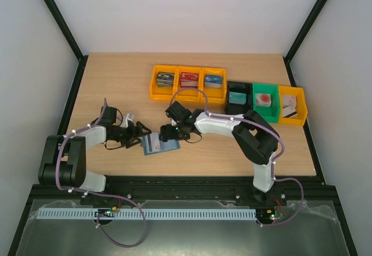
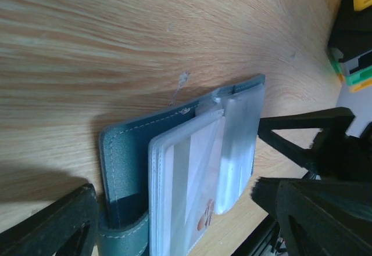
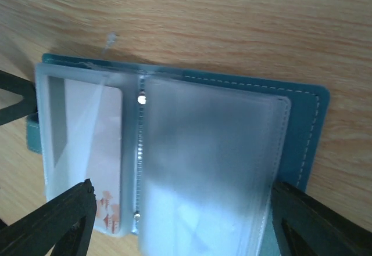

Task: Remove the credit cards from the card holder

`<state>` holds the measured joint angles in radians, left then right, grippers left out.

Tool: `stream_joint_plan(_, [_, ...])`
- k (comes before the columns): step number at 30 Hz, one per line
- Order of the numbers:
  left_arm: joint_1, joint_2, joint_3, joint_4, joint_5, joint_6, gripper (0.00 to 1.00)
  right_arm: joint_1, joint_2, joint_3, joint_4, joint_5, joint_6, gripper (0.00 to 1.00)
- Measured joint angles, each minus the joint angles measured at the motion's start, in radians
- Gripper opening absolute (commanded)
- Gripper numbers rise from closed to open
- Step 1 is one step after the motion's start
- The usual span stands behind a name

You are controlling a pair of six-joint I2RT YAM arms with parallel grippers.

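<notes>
Lying open on the counter (image 1: 116, 82) near its front edge, the card holder (image 1: 160, 144) is showing its clear sleeves. The left end effector (image 1: 141, 135) and the right end effector (image 1: 170, 137) are flanking it, each with fingers spread wide and gripping nothing. A whitish credit card (image 3: 87, 151) is sitting inside a sleeve. Nothing is lying loose beside the holder, so the pulling-out seems to be wholly remaining.
</notes>
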<state>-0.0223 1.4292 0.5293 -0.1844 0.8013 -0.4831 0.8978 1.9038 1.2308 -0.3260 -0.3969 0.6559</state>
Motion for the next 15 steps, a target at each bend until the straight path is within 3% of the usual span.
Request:
stream_joint_plan(11, [-0.028,0.066,-0.003,0.085,0.023,-0.023,0.55,-0.003,0.034,-0.002,0.023,-0.009,0.04,0.63])
stream_joint_plan(15, [-0.049,0.084,-0.007,0.099,0.029,-0.024,0.4,-0.004,0.039,0.002,0.023,-0.005,0.04,0.56])
